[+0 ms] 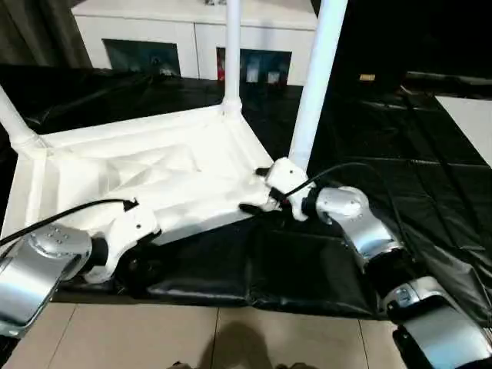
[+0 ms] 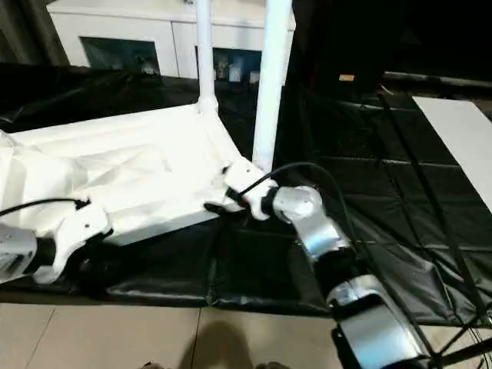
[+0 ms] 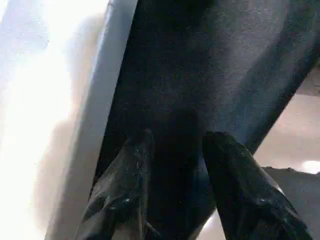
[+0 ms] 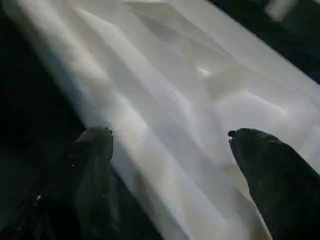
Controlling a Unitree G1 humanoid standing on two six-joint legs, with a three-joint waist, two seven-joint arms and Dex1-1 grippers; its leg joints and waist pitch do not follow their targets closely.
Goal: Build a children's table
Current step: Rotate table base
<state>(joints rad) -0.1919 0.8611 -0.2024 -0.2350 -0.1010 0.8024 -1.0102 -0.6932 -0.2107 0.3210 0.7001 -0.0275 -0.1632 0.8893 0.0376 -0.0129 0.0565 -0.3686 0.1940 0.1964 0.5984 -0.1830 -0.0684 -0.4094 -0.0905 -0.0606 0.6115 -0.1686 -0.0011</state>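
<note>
Left gripper (image 3: pixel 172 150) partly open, empty, at the near edge of the upturned table top (image 1: pixel 146 173).
Three legs (image 1: pixel 233 54) stand in corner sockets. Right gripper (image 4: pixel 170 145) spread wide, straddling the top's near right edge on the black cover (image 1: pixel 400 154).

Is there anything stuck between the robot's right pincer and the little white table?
Nothing visible. The right pincer stands open right at the edge of the upside-down children's table, one finger on each side of the rim, with no other thing between them.
</note>
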